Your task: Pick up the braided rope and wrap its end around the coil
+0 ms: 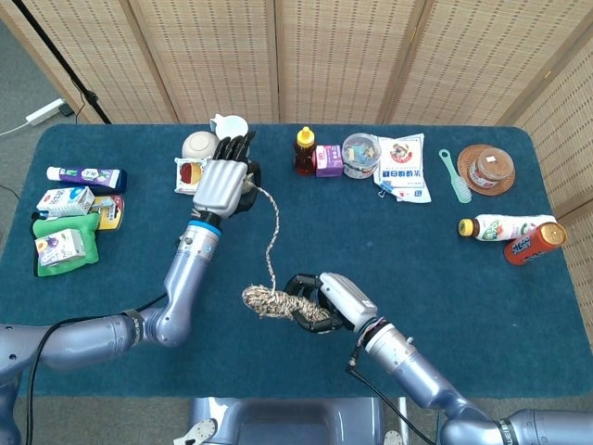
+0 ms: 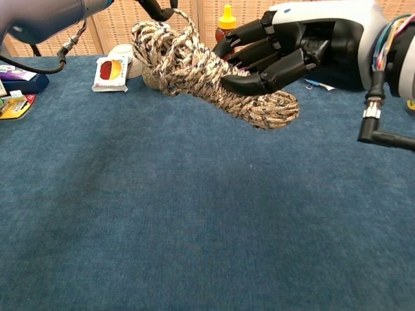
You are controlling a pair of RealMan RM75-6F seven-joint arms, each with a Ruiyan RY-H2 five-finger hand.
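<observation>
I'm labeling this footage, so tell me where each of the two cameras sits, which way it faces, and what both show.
Head view: high above, looking down on the whole table; both arms, left hand and right hand show.
Chest view: low, facing forward across the table; mainly the right hand.
Shared: the right hand gripping the rope coil, and the honey bottle.

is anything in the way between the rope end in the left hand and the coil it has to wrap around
Nothing visible is. The left hand holds the rope's free end, which runs unobstructed down to the coil gripped by the right hand. The coil is lifted off the table, with no other item beside it.
</observation>
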